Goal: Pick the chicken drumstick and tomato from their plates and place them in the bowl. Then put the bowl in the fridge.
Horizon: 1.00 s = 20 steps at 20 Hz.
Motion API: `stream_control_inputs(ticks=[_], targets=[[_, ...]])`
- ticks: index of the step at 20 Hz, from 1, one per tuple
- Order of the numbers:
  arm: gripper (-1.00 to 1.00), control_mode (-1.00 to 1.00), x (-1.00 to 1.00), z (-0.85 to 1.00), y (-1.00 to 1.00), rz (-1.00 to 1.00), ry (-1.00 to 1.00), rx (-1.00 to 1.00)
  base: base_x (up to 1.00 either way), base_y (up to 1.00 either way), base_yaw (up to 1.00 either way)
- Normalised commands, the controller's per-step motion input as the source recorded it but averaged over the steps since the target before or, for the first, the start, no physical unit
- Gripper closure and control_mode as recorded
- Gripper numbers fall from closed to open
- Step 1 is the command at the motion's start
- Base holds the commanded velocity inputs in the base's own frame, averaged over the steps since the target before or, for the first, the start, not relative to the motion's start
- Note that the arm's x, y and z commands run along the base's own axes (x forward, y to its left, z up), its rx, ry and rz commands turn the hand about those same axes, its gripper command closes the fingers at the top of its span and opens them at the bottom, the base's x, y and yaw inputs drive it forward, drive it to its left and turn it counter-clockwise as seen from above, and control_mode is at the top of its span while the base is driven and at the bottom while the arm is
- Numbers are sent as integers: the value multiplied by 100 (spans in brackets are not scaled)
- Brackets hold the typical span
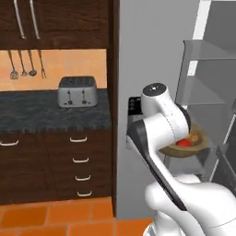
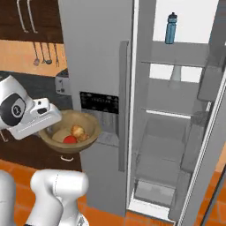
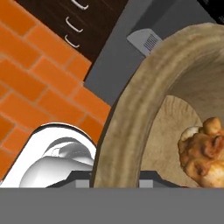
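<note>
wooden bowl [image 2: 70, 132] is up in the air, pinched at its rim by my end effector [image 3: 116, 181]; fingers pressed onto the rim wall, one each side as far as the hand view lets me judge; inside the bowl the chicken drumstick [image 2: 78, 131] and the tomato [image 2: 69, 139] sit touching, tomato nearer my base; so the loading part looks done, fridge part is left; bowl hangs in front of the closed fridge door with the dark dispenser panel [image 2: 99, 103], just below and left of it in the right base view; the open fridge [image 2: 176, 132] compartment lies to my right of the bowl, past the long vertical handle [image 2: 124, 106]; bare shelves [image 2: 165, 114] there, a blue bottle [image 2: 171, 28] on the top one; so I judge the carry goes rightward and then forward, around the door edge, keeping the bowl level; toaster [image 1: 77, 91] on the desk [image 1: 50, 115] to the left is well apart, not in the way
</note>
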Motion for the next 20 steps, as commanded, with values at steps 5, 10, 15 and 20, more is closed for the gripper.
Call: stream_control_inputs(ticks=[5, 10, 15, 20], targets=[[100, 100, 0, 0, 0, 0, 0, 0, 18, 13, -72], [100, 100, 0, 0, 0, 0, 0, 0, 31, -21, -17], [100, 100, 0, 0, 0, 0, 0, 0, 47, -56, 0], [100, 100, 0, 0, 0, 0, 0, 0, 26, -62, 0]])
